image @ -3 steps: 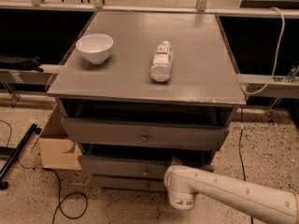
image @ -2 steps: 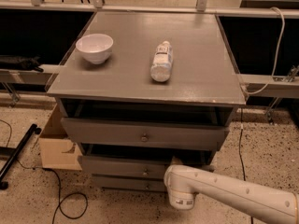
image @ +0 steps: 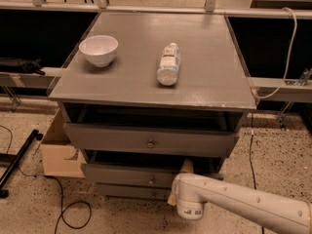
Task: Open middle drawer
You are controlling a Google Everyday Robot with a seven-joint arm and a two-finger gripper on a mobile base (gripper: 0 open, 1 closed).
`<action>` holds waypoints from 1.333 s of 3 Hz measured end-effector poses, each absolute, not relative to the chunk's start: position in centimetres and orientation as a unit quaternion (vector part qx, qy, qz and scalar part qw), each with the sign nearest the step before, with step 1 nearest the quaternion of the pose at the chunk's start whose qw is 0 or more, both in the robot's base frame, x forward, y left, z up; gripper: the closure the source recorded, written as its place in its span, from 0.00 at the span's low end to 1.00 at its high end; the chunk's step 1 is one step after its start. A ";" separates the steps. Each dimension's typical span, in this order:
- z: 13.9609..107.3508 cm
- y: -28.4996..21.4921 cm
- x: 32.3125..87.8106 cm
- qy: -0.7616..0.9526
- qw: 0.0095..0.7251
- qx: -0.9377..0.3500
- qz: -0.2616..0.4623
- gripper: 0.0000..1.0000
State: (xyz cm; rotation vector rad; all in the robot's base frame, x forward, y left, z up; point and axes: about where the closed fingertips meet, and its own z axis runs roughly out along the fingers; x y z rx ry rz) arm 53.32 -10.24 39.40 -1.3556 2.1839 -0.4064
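Mostly hidden behind the white arm's [image: 243,206] wrist, the gripper [image: 184,171] sits at the middle drawer's [image: 124,174] right end, under the jutting top drawer [image: 112,138]; grip state: open. Middle drawer, grey painted wood w/ round knob [image: 152,181], sticks out slightly. Bowl [image: 98,49] & lying bottle [image: 168,64] on surface [image: 204,77].

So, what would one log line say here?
middle drawer: slightly out | gripper: at its front, right of knob | bowl, bottle: on cabinet top
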 end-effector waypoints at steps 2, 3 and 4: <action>39.0 -10.6 53.6 0.807 0.271 -0.506 -0.141 0.00; 37.6 -11.2 54.5 0.795 0.273 -0.529 -0.115 0.00; 36.8 -11.5 54.9 0.785 0.267 -0.547 -0.109 0.00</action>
